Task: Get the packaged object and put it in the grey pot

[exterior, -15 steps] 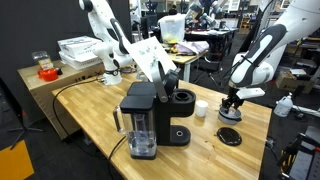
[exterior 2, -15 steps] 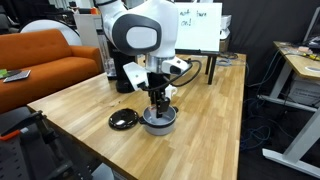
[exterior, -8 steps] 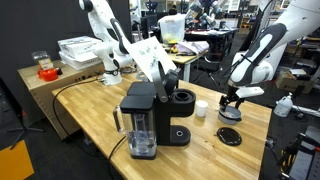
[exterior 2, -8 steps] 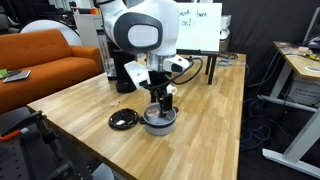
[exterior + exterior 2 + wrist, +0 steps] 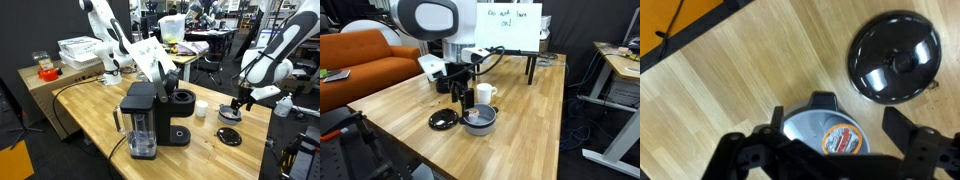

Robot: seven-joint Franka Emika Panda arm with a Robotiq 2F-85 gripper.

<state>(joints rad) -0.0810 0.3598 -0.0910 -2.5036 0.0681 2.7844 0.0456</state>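
Observation:
The grey pot [image 5: 812,112] fills the lower middle of the wrist view. Inside it lies the packaged object [image 5: 843,138], a small round capsule with an orange-rimmed top. My gripper [image 5: 837,125] hangs open above the pot, a dark finger on each side, holding nothing. In both exterior views the gripper [image 5: 239,102] [image 5: 466,96] is raised a little above the pot [image 5: 230,116] [image 5: 478,120] and clear of it.
A flat black disc [image 5: 895,57] [image 5: 444,120] [image 5: 229,136] lies right beside the pot. A white cup [image 5: 485,94] [image 5: 201,108] stands just behind it. A black coffee machine [image 5: 150,118] stands near the middle of the wooden table [image 5: 400,100]. The table edge runs near the pot.
The gripper was only partly open low in the pot and has opened, leaving the packaged object inside. The arm has since lifted up and away from the pot.

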